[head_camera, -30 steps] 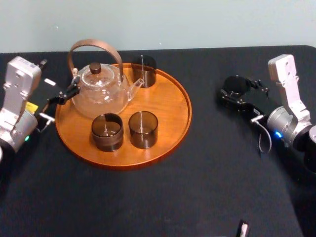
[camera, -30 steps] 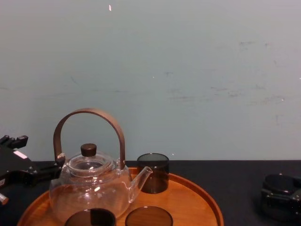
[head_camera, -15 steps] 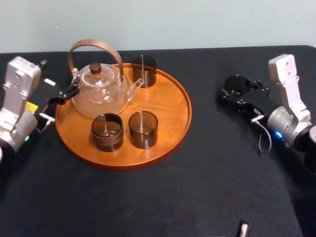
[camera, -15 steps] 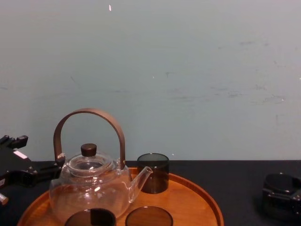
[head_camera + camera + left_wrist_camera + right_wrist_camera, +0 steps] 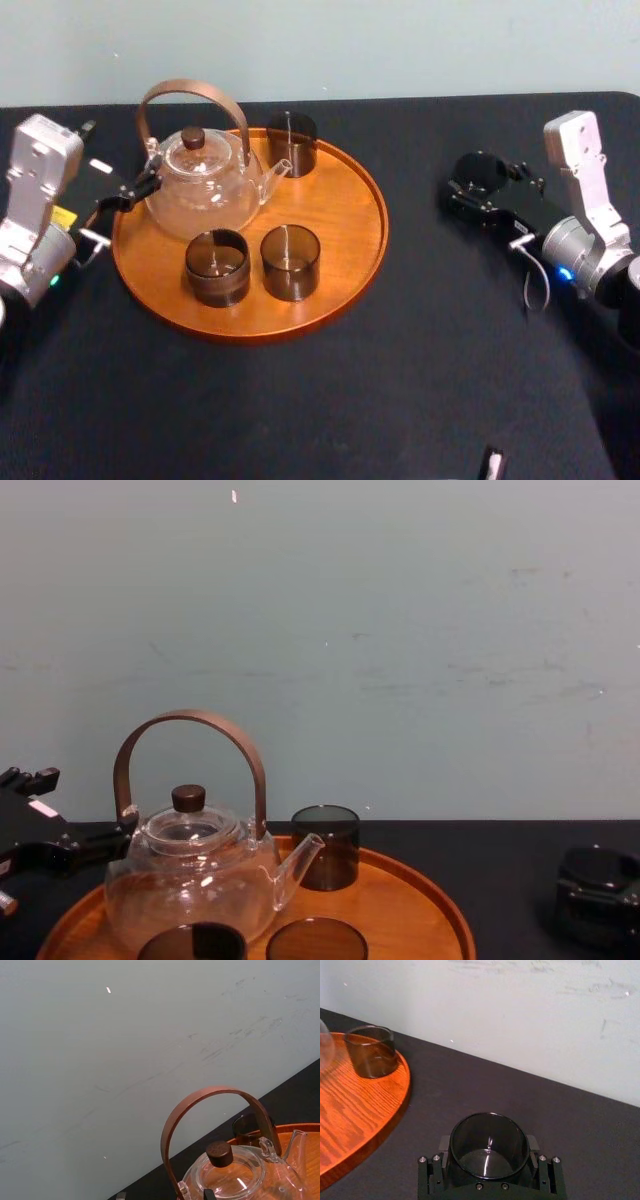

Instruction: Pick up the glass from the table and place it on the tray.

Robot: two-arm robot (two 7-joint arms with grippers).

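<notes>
Right wrist view: our right claw [image 5: 489, 1146] clasps the glass [image 5: 488, 1132] over the surface [image 5: 485, 1085], well apart from the tray [image 5: 365, 1105]. Next we would lift and carry leftward. Left claw [image 5: 132, 190] sits parked beside the tray.

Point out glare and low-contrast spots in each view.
Head view: the dark glass in the right gripper barely separates from the black table. Right wrist view: a bright streak glints inside the glass. Chest and left wrist views: highlights speckle the teapot. Left gripper sits beside the tray.
</notes>
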